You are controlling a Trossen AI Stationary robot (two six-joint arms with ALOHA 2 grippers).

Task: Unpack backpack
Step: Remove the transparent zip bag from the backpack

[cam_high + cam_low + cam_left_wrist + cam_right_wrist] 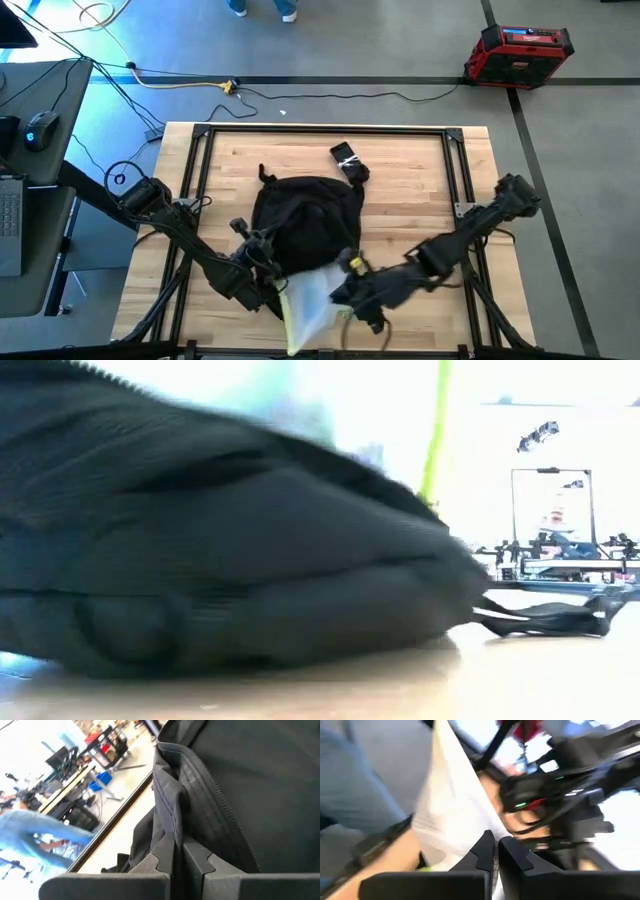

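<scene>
Black fabric of the backpack (220, 570) fills the low view; it lies mid-table toward the near edge. Left gripper (179, 851) pinches its opening flap, right gripper (495, 851) clamps a white bag (312, 300) mostly drawn out; any remaining contents are hidden.

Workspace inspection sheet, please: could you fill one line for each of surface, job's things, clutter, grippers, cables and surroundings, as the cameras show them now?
Surface: wooden table with a black frame.
Job's things: black backpack lies at the middle; a white bag sticks out of its near side.
Clutter: a small black item beyond the backpack; what it is, cannot tell.
Grippers: left gripper shut on the backpack fabric at the zipper edge; right gripper shut on the white bag.
Cables: yellow and black cables on the floor beyond the table.
Surroundings: red case on the floor; desk with a mouse to the left; a person's feet beyond the table.
</scene>
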